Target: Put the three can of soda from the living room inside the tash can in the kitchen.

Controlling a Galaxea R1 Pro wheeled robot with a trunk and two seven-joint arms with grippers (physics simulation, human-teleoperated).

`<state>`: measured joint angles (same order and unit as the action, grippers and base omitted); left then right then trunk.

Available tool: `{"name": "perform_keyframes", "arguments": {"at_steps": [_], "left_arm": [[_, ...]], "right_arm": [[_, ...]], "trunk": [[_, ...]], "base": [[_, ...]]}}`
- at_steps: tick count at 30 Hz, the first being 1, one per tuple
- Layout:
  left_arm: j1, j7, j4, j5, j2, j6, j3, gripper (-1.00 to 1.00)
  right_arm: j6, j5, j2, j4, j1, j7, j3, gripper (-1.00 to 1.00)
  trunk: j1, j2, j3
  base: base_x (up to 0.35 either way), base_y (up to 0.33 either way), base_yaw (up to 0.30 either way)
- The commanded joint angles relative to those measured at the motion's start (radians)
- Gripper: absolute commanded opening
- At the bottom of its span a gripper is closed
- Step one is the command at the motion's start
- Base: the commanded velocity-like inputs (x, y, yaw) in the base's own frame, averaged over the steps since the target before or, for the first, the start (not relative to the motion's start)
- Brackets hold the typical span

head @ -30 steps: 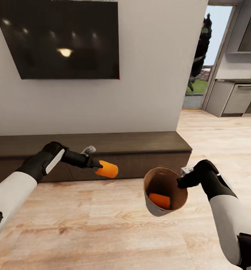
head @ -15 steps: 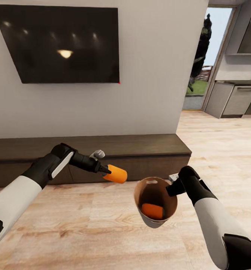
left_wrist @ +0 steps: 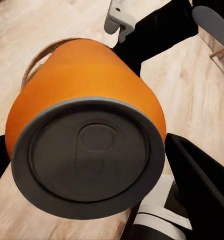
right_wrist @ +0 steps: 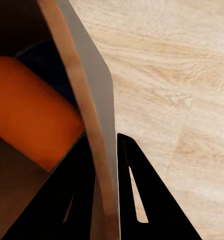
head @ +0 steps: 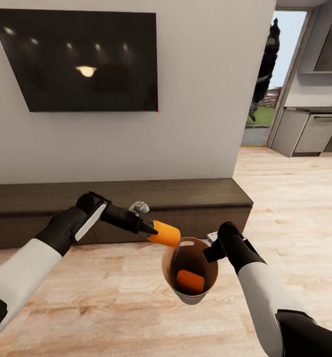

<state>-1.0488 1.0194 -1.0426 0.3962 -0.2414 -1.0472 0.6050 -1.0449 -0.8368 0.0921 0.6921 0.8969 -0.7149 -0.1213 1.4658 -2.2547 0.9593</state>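
My left gripper (head: 153, 231) is shut on an orange can of soda (head: 165, 233), held sideways with its end just over the far left rim of the tash can (head: 172, 281). The left wrist view shows that can (left_wrist: 86, 100) end-on, with a finger (left_wrist: 202, 185) to either side and the bin rim (left_wrist: 34, 67) behind it. My right gripper (head: 211, 249) is shut on the bin's wall and holds it off the floor, tilted. A second orange can (head: 190, 281) lies inside. In the right wrist view my right gripper (right_wrist: 104, 200) pinches the wall (right_wrist: 94, 115). Inside are the orange can (right_wrist: 26, 120) and a dark blue patch (right_wrist: 39, 57).
A long dark low cabinet (head: 186, 196) runs along the wall under a black TV (head: 82, 59), just behind both arms. Light wood floor (head: 111, 307) lies below. Grey kitchen counter units (head: 314, 131) and a doorway (head: 267, 79) stand far right.
The left gripper has carried the orange can rightward to the bin's rim. The right arm has brought the bin leftward and lower in the picture.
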Motion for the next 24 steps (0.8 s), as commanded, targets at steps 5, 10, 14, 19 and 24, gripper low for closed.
{"name": "perform_keyframes", "arguments": {"at_steps": [5, 10, 14, 19, 24], "left_arm": [[0.039, -0.073, -0.003, -0.002, 0.045, 0.000, 0.001, -1.00], [0.065, -0.148, -0.005, -0.002, 0.076, 0.000, 0.034, -1.00], [0.073, -0.175, -0.005, -0.003, 0.081, 0.000, 0.044, -1.00], [0.093, -0.286, 0.000, -0.004, 0.124, 0.000, 0.074, -1.00], [0.101, -0.335, 0.007, -0.005, 0.157, 0.000, 0.097, -1.00]], "right_arm": [[-0.002, 0.008, 0.010, -0.002, 0.000, -0.001, 0.015, -1.00], [-0.002, 0.007, 0.023, -0.002, 0.000, 0.001, 0.022, -1.00], [-0.002, 0.007, 0.033, -0.002, 0.000, 0.001, 0.024, -1.00], [-0.002, 0.007, 0.046, -0.002, 0.000, 0.002, 0.025, -1.00], [-0.002, 0.007, 0.048, -0.002, 0.000, 0.002, 0.025, -1.00]], "trunk": [[0.000, 0.000, 0.000], [0.000, 0.000, 0.000], [0.000, 0.000, 0.000], [0.000, 0.000, 0.000], [0.000, 0.000, 0.000]], "base": [[0.000, 0.000, 0.000], [0.000, 0.000, 0.000], [0.000, 0.000, 0.000], [0.000, 0.000, 0.000], [0.000, 0.000, 0.000]]}}
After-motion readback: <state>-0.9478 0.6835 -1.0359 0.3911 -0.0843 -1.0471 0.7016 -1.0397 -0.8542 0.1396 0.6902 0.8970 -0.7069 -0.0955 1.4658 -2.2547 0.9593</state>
